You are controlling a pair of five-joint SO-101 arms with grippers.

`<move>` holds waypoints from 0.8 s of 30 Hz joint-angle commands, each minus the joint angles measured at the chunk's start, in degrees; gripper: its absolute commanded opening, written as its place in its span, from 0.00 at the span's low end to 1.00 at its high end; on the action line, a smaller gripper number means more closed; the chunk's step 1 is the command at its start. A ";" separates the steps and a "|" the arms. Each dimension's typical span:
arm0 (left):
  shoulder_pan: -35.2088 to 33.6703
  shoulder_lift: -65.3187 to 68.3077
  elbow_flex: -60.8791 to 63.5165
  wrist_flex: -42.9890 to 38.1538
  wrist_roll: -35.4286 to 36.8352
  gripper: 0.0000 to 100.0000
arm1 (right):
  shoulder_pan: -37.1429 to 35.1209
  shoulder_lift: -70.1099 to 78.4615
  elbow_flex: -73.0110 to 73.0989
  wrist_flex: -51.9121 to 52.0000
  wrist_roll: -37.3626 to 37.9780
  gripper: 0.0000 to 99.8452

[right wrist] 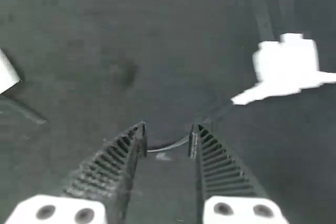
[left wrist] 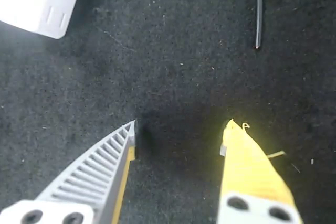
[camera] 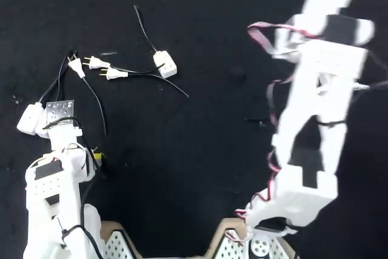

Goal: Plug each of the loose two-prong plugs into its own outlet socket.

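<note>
Left of the mid-table socket, three loose plugs lie close together on the black table, cords trailing. The two nearest that socket have their long axes roughly on the line toward it, prongs pointing away from it. The third plug, farthest from it, is tilted, prongs also aimed away. A second socket sits farther left again and nearer the arm bases, just beside the left gripper. Left gripper: jaws spread wide, nothing between them, bare table under the tips; a corner of the second socket and a loose cable end lie close by. Right gripper: jaws parted by a narrower gap, gripping nothing; a thin cable crosses below the tips, contact not evident. The right arm stands well to the right of the mid-table socket, far from the plugs. Judgement: the left arm is nearer, since the plugs lie between its gripper and the mid-table socket. Any plug bound for that socket needs turning end for end first. For the second socket, the third plug looks the shortest carry.
</note>
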 commanded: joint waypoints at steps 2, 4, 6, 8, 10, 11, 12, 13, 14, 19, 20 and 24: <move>0.66 -0.35 0.04 -0.35 -0.62 0.27 | -8.62 -4.53 10.42 -8.26 -1.67 0.13; 0.66 -0.35 0.04 -0.35 -0.62 0.27 | -11.25 -4.53 13.67 -10.90 -1.67 0.13; 0.66 -0.35 0.04 -0.53 -0.62 0.27 | -14.42 -4.18 16.22 -13.01 -1.67 0.13; 0.66 -0.35 0.04 -0.53 -0.62 0.27 | -18.02 -4.09 19.30 -15.47 -1.76 0.13; 0.66 -0.35 0.04 -0.62 -0.62 0.27 | -21.98 -4.18 23.34 -19.08 -1.76 0.13; 0.66 -0.35 0.04 -0.62 -0.62 0.27 | -24.00 -4.18 25.27 -21.10 -1.85 0.13; 0.66 -0.35 0.04 -0.62 -0.62 0.27 | -25.85 -4.18 27.30 -23.30 -2.73 0.13; 0.66 -0.35 0.04 -0.62 -0.62 0.27 | -27.60 -4.18 29.32 -25.58 -3.96 0.13; 0.66 -0.35 0.04 -0.62 -0.62 0.27 | -29.01 -4.18 31.52 -27.78 -5.01 0.13; 0.66 -0.35 0.04 -0.62 -0.62 0.27 | -32.79 -4.62 42.59 -38.15 -3.52 0.13; 0.66 -0.35 0.04 -0.62 -0.62 0.27 | -32.88 -4.62 44.70 -40.62 -3.16 0.13; 0.66 -0.35 0.04 -0.62 -0.62 0.27 | -33.49 -4.62 52.00 -49.32 -2.81 0.13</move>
